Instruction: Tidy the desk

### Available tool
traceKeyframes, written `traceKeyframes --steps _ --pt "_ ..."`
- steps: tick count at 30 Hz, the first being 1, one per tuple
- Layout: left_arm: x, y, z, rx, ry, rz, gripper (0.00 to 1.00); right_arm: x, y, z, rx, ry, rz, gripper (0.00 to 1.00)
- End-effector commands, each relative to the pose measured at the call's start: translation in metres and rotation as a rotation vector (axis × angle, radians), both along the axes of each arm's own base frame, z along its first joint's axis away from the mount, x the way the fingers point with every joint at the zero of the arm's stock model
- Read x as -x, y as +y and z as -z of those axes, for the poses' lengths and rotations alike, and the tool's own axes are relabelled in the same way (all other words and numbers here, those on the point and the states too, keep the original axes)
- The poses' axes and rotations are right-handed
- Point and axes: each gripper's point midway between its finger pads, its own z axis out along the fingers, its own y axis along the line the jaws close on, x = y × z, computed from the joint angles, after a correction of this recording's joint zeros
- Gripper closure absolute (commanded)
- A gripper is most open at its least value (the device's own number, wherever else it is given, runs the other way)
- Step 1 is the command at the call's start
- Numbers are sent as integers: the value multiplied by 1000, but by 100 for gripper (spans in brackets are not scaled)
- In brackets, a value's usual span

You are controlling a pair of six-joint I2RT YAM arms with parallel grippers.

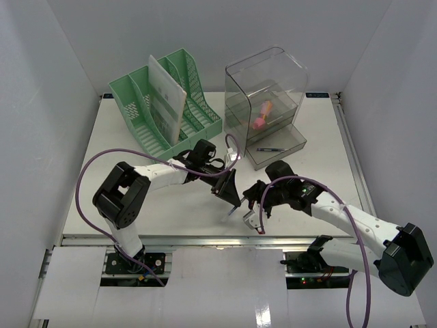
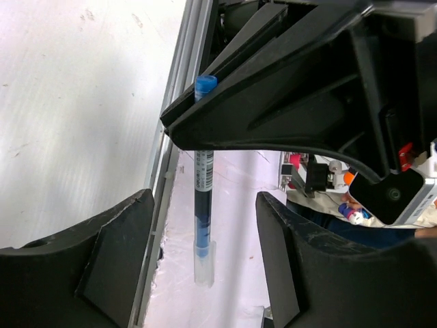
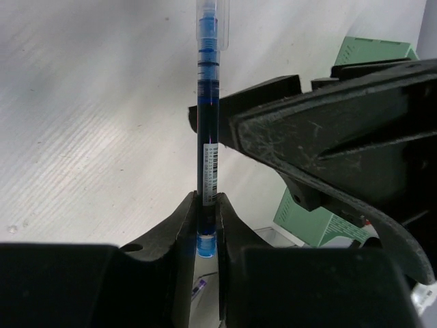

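1. Overhead, the desk (image 1: 328, 150) spans the view, with its rail (image 1: 205, 239) along the near edge. A green rack (image 1: 157, 102) stands at the far left and a clear drawer box (image 1: 270, 102) at the far right. Both arms reach to the near middle of the desk, where the left gripper (image 1: 229, 195) and the right gripper (image 1: 254, 203) meet at a pen (image 1: 231, 213). From this view I cannot tell how either pair of fingers stands.
2. Left wrist: the left fingers (image 2: 102, 266) are spread wide, one on each side of the pen, and neither touches it. The pen's clear cap lies between them. The right gripper crosses above and holds the pen near its blue end.
3. Right wrist: the right fingers (image 3: 177, 232) are pressed onto the pen's blue end, pinching it. The barrel runs straight out over the white desk, with the left gripper just beside it on the right.
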Motion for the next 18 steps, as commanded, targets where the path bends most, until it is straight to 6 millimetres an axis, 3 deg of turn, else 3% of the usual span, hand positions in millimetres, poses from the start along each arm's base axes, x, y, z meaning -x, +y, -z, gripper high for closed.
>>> traceKeyframes --steps 1,7,13,14,16,18 --pt "-18 -5 -33 43 -141 -46 27 1 -8 6 1 -2 44 92" --pt "-46 16 -39 -43 -310 -199 23 -1 -25 14 -20 48 163 92" --pt "-67 61 -35 -179 -529 -421 22 -18 -43 8 -104 122 341 92" --pt "-75 71 -45 -200 -600 -495 20 -18 -44 7 -124 157 377 92" --pt "-79 92 -47 -246 -688 -578 17 -24 -46 -4 -188 206 429 92" --pt "-85 116 -69 -262 -800 -699 12 -30 -47 -12 -250 285 523 92"
